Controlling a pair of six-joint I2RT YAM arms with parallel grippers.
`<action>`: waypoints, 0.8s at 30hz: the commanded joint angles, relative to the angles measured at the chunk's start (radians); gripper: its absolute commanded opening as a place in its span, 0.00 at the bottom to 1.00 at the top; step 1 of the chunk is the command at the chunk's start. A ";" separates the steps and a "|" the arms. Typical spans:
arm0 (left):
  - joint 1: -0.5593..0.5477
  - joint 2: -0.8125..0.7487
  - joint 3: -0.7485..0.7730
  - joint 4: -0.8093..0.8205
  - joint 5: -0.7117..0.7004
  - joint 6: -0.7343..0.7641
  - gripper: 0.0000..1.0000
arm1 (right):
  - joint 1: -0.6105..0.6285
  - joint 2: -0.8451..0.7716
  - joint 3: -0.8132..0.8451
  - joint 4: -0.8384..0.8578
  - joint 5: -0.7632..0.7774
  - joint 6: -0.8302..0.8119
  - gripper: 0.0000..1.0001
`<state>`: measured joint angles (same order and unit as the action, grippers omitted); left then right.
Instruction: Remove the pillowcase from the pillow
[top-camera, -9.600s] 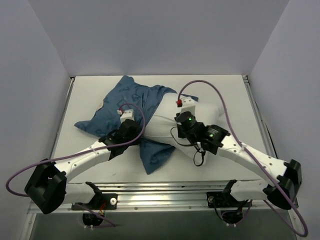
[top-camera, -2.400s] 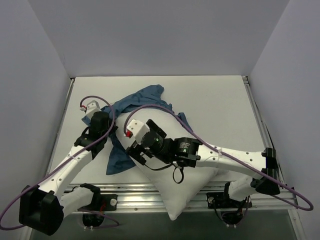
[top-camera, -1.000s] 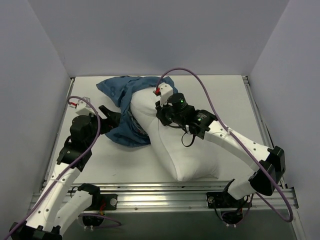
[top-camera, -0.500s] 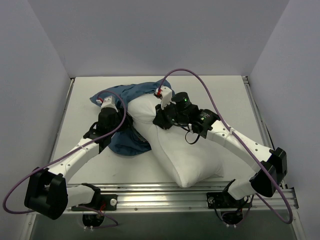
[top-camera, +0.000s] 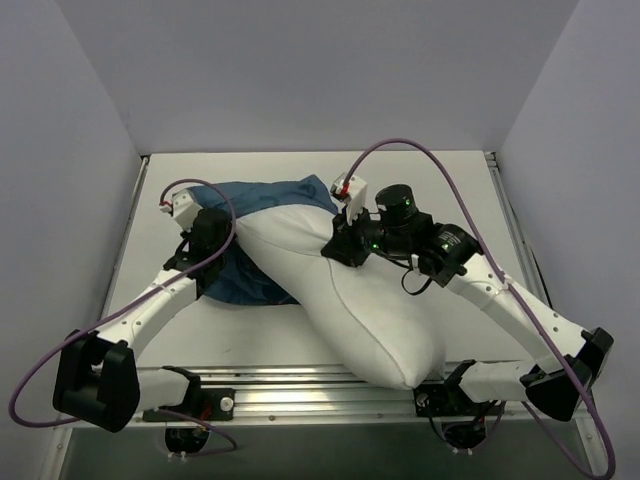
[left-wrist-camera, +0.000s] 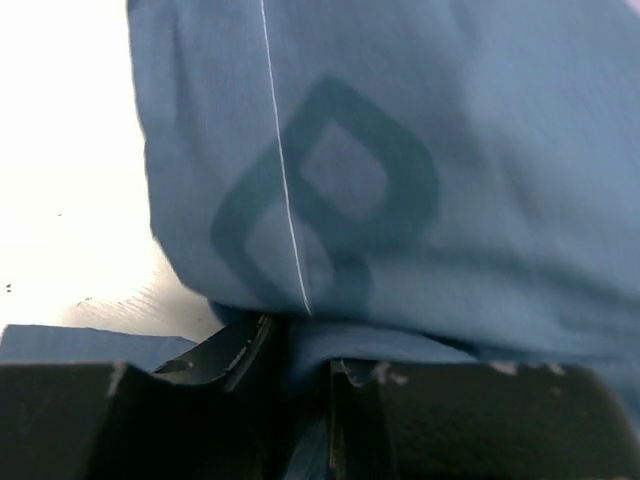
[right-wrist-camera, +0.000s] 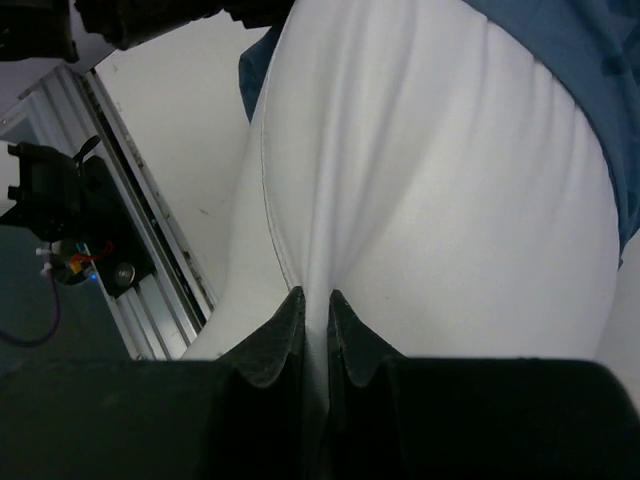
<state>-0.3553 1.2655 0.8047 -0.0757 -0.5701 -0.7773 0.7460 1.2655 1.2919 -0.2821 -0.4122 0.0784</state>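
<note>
On the left side of the white tabletop, the left arm reaches forward to the large soft blue fabric pillowcase, printed with darker blue letter outlines. The left gripper has its black fingers drawn close together, and the left wrist view shows a fold of the blue fabric caught in the narrow gap between them. A thin white thread line runs down the cloth just above that fold.

The pillowcase lies bunched on the far left part of the table. It wraps the far left end of the big plump plain white pillow, and a flap spreads onto the table beside the left arm.

The pillow runs diagonally from the blue fabric, at far centre-left, down toward the near right. Most of its length is bare of the cover. Its near end reaches over the aluminium rail at the near edge of the table.

Further right, the right arm bends over the pillow's middle. The right gripper is pressed together on a pinched ridge of the white pillow cloth, with creases fanning away from the fingertips. In the right wrist view, blue pillowcase fabric shows at the upper right, beyond the white bulge.
</note>
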 joint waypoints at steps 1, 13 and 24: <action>0.064 0.011 0.028 -0.006 -0.195 -0.103 0.28 | -0.023 -0.132 0.035 -0.038 -0.148 -0.058 0.00; 0.220 0.152 0.201 -0.016 -0.097 -0.044 0.43 | -0.105 -0.281 0.012 -0.175 -0.221 -0.109 0.00; 0.211 0.137 0.197 0.010 0.206 0.003 0.41 | -0.105 -0.166 -0.075 -0.051 -0.062 0.013 0.35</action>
<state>-0.1234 1.4593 1.0279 -0.0914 -0.4839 -0.7692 0.6411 1.0386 1.2636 -0.4080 -0.5556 0.0246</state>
